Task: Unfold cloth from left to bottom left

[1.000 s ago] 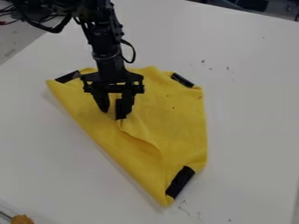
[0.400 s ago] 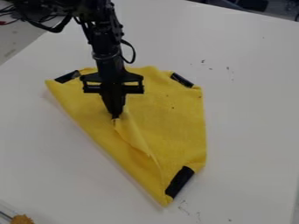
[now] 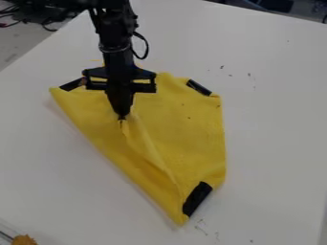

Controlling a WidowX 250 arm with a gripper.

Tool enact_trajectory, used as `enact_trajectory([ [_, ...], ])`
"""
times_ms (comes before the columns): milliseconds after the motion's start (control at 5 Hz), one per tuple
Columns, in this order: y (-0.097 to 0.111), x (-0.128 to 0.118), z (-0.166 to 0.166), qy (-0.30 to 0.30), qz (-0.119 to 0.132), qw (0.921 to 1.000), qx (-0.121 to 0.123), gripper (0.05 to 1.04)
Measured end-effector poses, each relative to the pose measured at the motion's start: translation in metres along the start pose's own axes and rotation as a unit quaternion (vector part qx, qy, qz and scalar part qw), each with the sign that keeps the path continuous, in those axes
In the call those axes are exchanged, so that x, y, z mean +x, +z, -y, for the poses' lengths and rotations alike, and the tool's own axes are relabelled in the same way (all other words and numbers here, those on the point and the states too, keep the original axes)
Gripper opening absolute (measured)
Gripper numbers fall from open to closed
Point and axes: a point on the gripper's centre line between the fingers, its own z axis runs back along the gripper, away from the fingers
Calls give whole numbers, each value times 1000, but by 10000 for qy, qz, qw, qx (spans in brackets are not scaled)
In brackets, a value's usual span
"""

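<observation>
The black gripper (image 3: 122, 117) hangs over the upper left part of the yellow cloth (image 3: 191, 139), its fingers together and pinching the corner of a folded flap. From the fingertips a raised ridge of fabric runs down and right toward the cloth's lower corner. Black patches mark the cloth at its upper left, upper right and lower corners. The cloth's long folded edge slants from upper left to the bottom. Part of the cloth's top edge is hidden behind the gripper.
The white table (image 3: 268, 119) surrounds the cloth, with small dark specks to the upper right and near the bottom corner. An orange-brown object (image 3: 24, 239) is at the bottom left edge. Cables (image 3: 9, 16) lie beyond the table at the upper left.
The gripper's fingers have closed on the flap. Since then the gripper has moved slightly up in the view, and the pinched fabric has come with it, stretching the ridge.
</observation>
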Motion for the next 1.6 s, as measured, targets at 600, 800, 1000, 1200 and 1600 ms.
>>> enact_trajectory([
  [600,27,-37,-97,1264,682,9895,-163,63],
  [800,4,-55,-126,1629,456,9852,-264,62],
  [1000,-12,-72,-139,1922,285,9805,-310,62],
  [1200,-22,-90,-145,2249,194,9738,-291,62],
  [1600,-34,-103,-148,2498,118,9679,-256,241],
])
